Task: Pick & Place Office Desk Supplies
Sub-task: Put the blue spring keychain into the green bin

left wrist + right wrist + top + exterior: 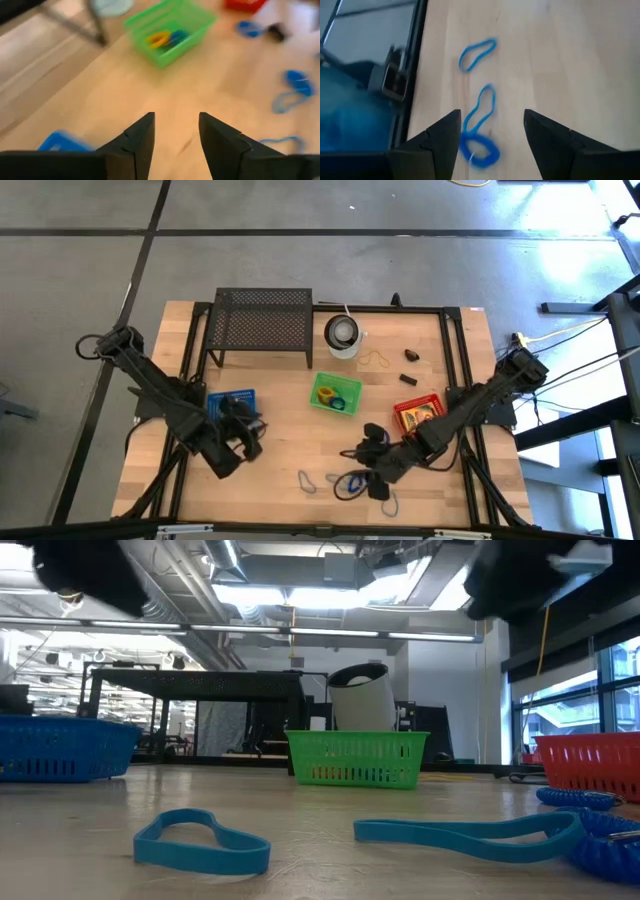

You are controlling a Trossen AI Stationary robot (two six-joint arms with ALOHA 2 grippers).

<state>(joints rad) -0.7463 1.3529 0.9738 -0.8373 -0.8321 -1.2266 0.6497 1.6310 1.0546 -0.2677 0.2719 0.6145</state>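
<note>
Several blue loops lie flat on the wooden table near its near edge: one, a longer one, and a blue coil. My right gripper hovers open above the long loop and coil. My left gripper is open over bare table beside the blue basket, facing the green basket. The green basket holds yellow and blue items. Small black clips lie far right.
A red basket sits right of centre. The white cup and black mesh rack stand at the far edge. A yellow band lies near the cup. Another blue loop lies by the near edge.
</note>
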